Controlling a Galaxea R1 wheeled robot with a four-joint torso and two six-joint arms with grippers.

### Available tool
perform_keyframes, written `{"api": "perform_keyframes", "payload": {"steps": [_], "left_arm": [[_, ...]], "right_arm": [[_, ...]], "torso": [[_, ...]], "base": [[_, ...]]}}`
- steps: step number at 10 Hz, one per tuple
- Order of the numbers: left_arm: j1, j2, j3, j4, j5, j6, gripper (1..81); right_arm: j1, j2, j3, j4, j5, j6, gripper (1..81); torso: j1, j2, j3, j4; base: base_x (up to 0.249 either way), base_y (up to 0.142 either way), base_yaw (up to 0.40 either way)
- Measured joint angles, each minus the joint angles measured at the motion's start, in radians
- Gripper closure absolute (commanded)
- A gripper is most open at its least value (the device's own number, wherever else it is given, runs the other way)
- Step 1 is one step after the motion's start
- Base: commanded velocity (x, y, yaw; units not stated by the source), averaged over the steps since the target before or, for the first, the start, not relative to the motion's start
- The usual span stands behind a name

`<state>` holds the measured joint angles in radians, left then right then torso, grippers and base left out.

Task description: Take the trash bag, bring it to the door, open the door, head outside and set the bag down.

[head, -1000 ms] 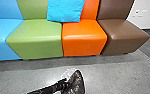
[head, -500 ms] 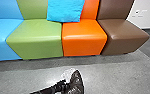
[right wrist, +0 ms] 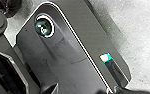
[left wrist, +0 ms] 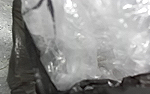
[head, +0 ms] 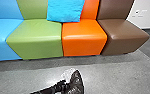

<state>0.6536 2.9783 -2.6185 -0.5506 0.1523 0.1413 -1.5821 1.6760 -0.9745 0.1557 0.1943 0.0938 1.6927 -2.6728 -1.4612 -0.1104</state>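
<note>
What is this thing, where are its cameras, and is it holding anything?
It's a robot on wheels with two arms. Its high-up camera looks down at padded blue, green, orange and brown seats, a bright blue cushion and a grey floor. There's also a shiny black plastic trash bag. The left wrist camera sees black plastic and crinkly clear plastic. The right wrist camera sees a wide dark plate, part of the robot itself. I can't tell whether an end effector holds the bag.

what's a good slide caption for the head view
Robot's left arm by a black trash bag, in front of a multicolored couch with a blue cushion
</note>
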Motion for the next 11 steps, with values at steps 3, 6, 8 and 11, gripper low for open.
{"api": "perform_keyframes", "payload": {"steps": [3,6,8,11], "left_arm": [[0.004,-0.006,0.013,0.0,-0.006,0.0,81.1],[0.032,-0.031,0.038,0.001,0.027,0.001,81.1],[0.055,-0.059,0.067,0.002,0.058,0.001,81.1],[0.078,-0.104,0.108,0.005,0.076,-0.008,81.1]], "right_arm": [[0.0,0.001,0.0,0.0,0.0,0.0,1.0],[0.0,0.008,0.0,0.0,0.001,0.0,1.0],[0.001,0.012,-0.001,0.0,0.002,0.0,1.0],[0.006,0.047,-0.022,0.0,0.004,0.0,1.0]], "torso": [[-0.006,0.011,0.0,0.0],[-0.066,0.107,0.0,0.0],[-0.1,0.169,0.01,0.0],[-0.16,0.263,0.101,0.0]], "base": [[0.0,0.0,0.0],[0.0,0.0,0.0],[0.0,0.0,0.0],[0.0,0.0,0.0]]}}
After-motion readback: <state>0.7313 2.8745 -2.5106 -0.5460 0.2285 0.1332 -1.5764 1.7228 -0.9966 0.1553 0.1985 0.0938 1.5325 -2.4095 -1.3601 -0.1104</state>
